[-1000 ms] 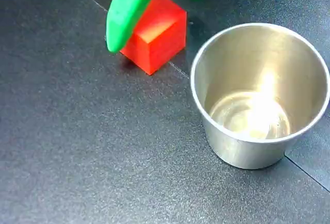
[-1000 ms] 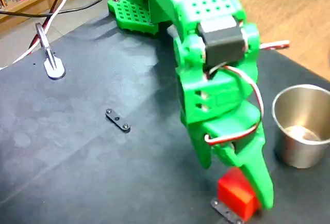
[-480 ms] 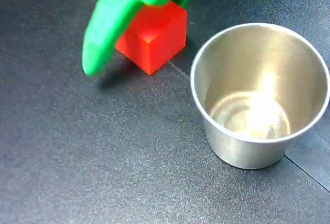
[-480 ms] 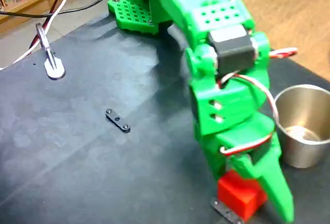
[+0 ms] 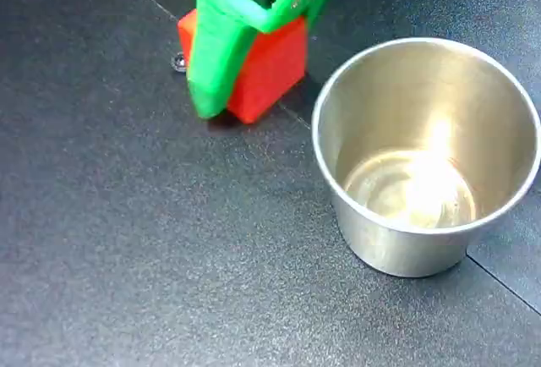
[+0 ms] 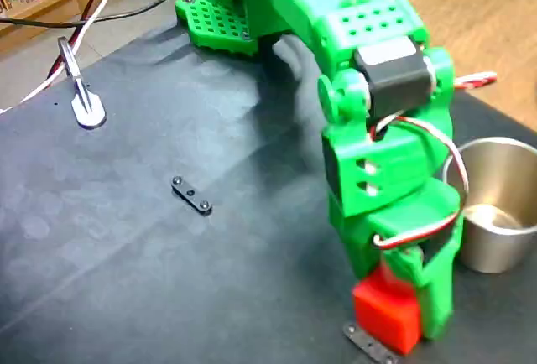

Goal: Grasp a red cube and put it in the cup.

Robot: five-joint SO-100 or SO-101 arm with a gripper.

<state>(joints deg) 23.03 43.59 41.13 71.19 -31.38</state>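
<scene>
Close fixed view: the cube (image 5: 269,69) sat on the dark mat (image 5: 127,257) at about 10 o'clock from the cup (image 5: 423,164), near it but not touching. The green gripper (image 5: 245,41) came down from 12 o'clock over the cube. One finger (image 5: 211,71) ran down the cube's 9 o'clock face, its tip at mat level at the cube's lower left corner. The gripper body covered the cube's top. The second finger was hidden behind the body, toward 1 o'clock. The jaws straddled the cube, but I couldn't tell whether they were pressing on it or merely bracketing it. A small screw head (image 5: 178,62) showed on the mat just off the cube at 9 o'clock. The cup stood upright, with only glare inside.

Wide fixed view: the arm (image 6: 369,129) reached from its base (image 6: 214,20) at 12 o'clock down to the cube (image 6: 384,318) at the bottom edge. The gripper (image 6: 407,301) stood nearly vertical, with the cube seated between the fingers. One finger (image 6: 436,301) ran down the cube's 3 o'clock side; the other was out of sight behind it. The cube rested on the mat (image 6: 126,255), with a thin dark strip (image 6: 369,344) poking out under its 7 o'clock corner. The cup (image 6: 495,213) was at roughly 2 o'clock from the cube, partly behind the wrist. A small black bracket (image 6: 192,195) lay well apart at 9 o'clock. A metal clip (image 6: 82,100) sat further off at 10 o'clock.
</scene>
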